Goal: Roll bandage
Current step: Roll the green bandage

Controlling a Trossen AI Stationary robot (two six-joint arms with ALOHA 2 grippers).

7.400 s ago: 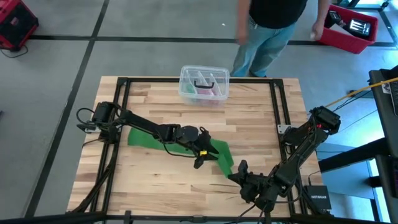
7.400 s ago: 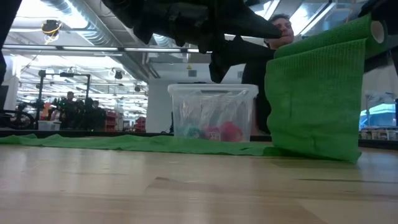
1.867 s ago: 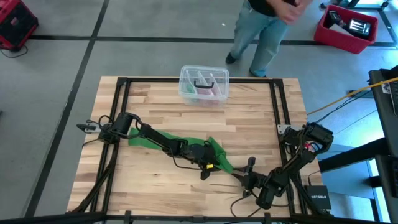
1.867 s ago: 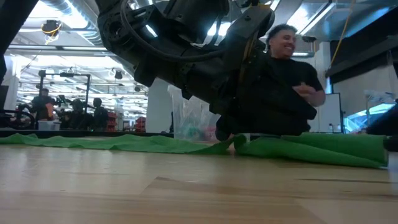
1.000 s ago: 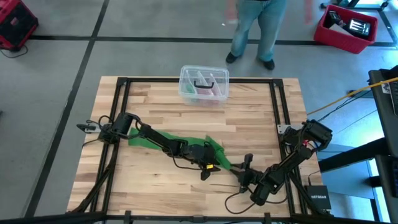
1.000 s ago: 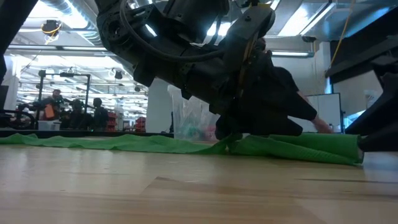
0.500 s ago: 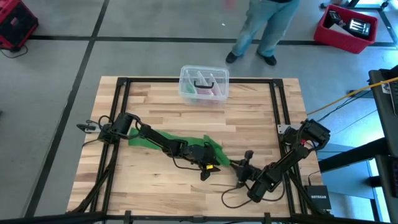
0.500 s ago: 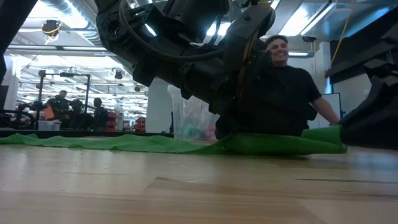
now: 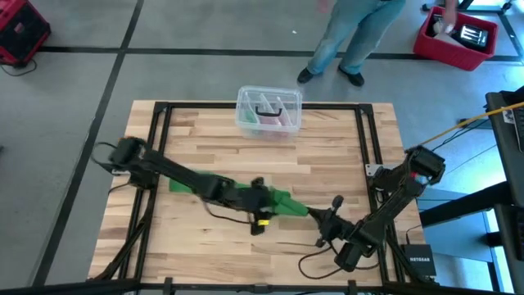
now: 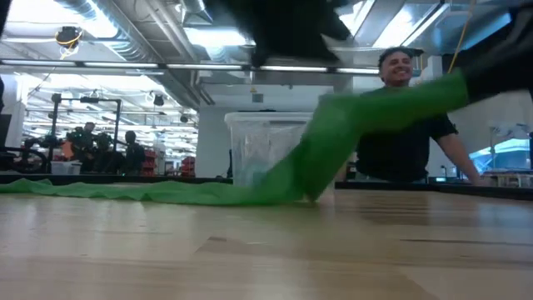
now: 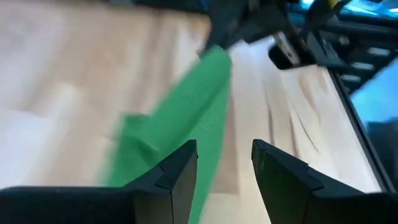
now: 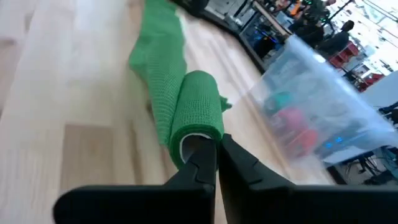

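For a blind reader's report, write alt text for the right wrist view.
The right tool, shut, pinches the rim of a rolled bright green bandage above a wooden table. The unrolled tail of the strip trails away across the wood. A clear plastic box holding pink and teal items stands to one side.

Little lettering is legible at this work table. A small black box (image 9: 418,264) on the table's near right corner, seen from overhead, carries white capitals that appear to read "NETGEAR". No label or number can be read on the other objects or arms.
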